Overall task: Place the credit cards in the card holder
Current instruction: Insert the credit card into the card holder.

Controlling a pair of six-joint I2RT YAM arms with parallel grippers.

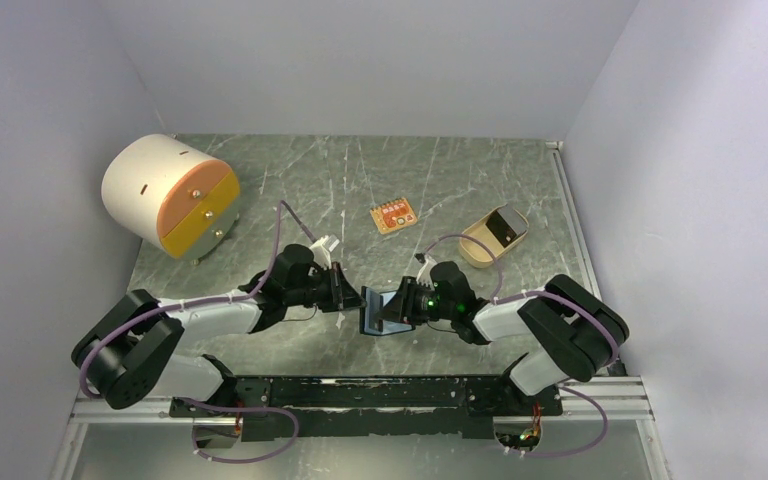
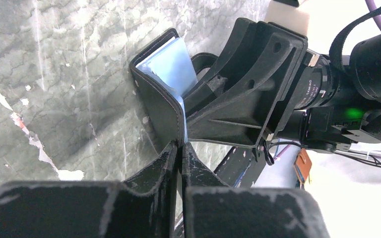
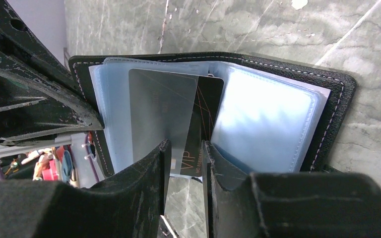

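The card holder (image 1: pixel 373 312), a black wallet with bluish plastic pockets, is held open and upright between both arms above the table's near middle. My left gripper (image 2: pixel 181 146) is shut on the edge of its black cover (image 2: pixel 161 106). In the right wrist view the card holder (image 3: pixel 273 114) faces me. A grey and black credit card marked VIP (image 3: pixel 204 119) sticks out of its middle pocket. My right gripper (image 3: pixel 184 151) is partly open, and the card's lower edge lies in the gap between its tips.
A white drum with orange and yellow drawers (image 1: pixel 170 195) stands at the back left. A small orange board (image 1: pixel 393 216) lies at mid-table. At the right, a tan oval tray (image 1: pixel 480 250) holds a grey rectangular piece. Grey walls close in on three sides.
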